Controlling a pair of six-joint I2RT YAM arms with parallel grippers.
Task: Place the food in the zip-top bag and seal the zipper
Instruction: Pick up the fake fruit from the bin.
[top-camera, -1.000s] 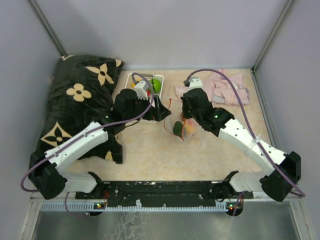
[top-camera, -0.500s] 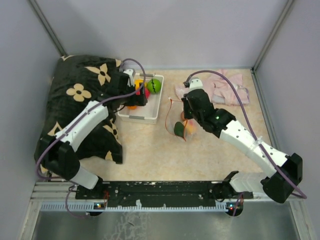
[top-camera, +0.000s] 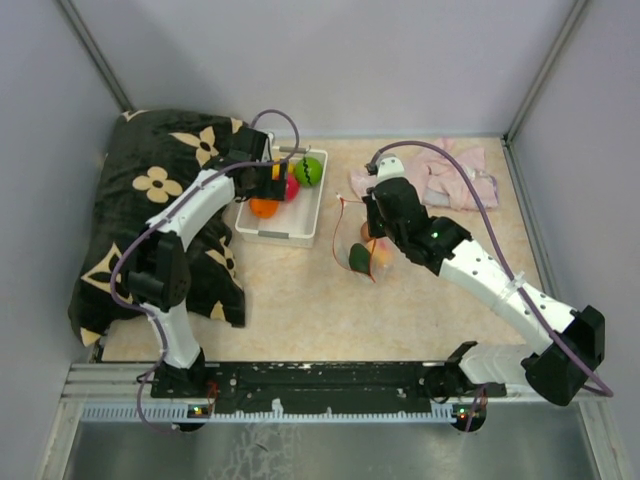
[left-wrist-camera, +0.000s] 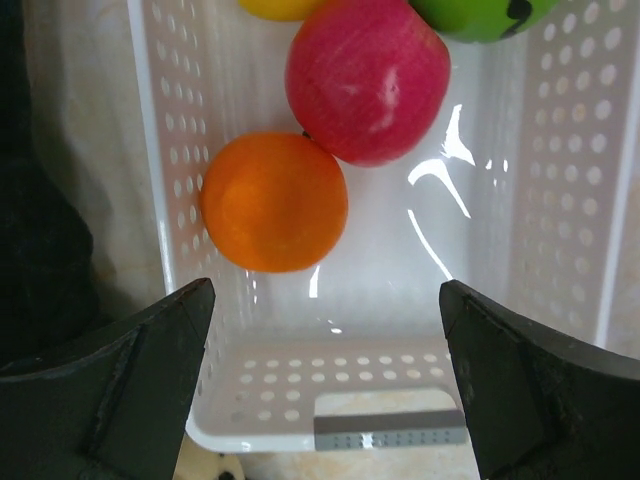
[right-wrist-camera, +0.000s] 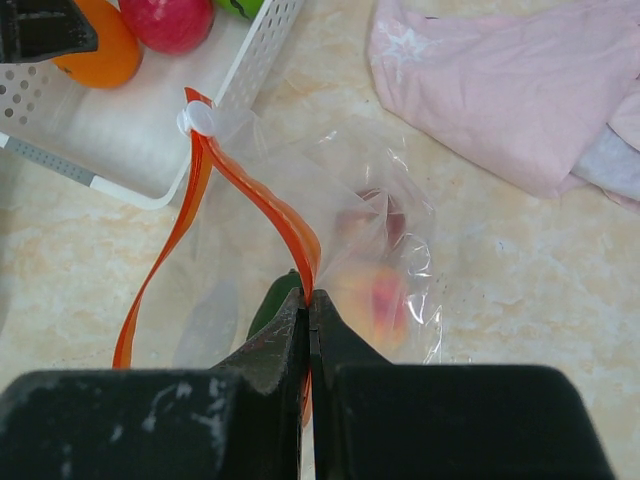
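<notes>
View from above: two white robot arms are working on a beige bench (top-camera: 290, 300), with a dark flowered cushion (top-camera: 160, 190) lying at the left and a pink cloth (right-wrist-camera: 500, 90) at the far right.

The left gripper (left-wrist-camera: 325, 290) is hovering over the left side of a white slotted basket (left-wrist-camera: 330, 400). Its jaws are standing wide and empty, probably so they can close around a fruit. Just below them, an orange fruit (left-wrist-camera: 275, 203) is sitting against the basket's left wall and touching a red fruit (left-wrist-camera: 367, 80). Behind these, a bright green piece (top-camera: 309, 170) and a yellow piece (left-wrist-camera: 280, 8) are waiting at the far end.

The right gripper (right-wrist-camera: 308, 300) is working just right of the basket. Its jaws are pinching shut on the zipper (right-wrist-camera: 258, 193), the red-orange strip along the mouth of the zip-top bag (right-wrist-camera: 400, 190). Lifting one side of the strip seems to be holding the mouth open for loading. The clear bag is resting on the bench between the basket and the cloth. A dark green piece (right-wrist-camera: 268, 300), a peach piece (right-wrist-camera: 375, 300) and something reddish are already showing through the plastic. The zipper is unsealed.
</notes>
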